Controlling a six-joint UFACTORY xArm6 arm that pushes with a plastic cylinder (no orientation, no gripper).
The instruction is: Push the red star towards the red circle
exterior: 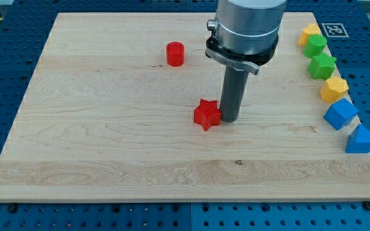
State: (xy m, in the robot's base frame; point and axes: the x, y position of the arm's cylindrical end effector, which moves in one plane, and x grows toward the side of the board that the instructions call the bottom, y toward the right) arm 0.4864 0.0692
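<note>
The red star [206,114] lies near the middle of the wooden board [108,141]. The red circle [175,54], a short cylinder, stands toward the view's top, up and to the left of the star. My tip [229,120] rests on the board right at the star's right side, touching or nearly touching it. The rod rises straight up to the grey arm body at the view's top.
Along the board's right edge runs a column of blocks: a yellow block [309,33], a green block [315,45], a green star [322,65], a yellow hexagon [334,89], a blue block [340,113] and a blue triangle [361,140].
</note>
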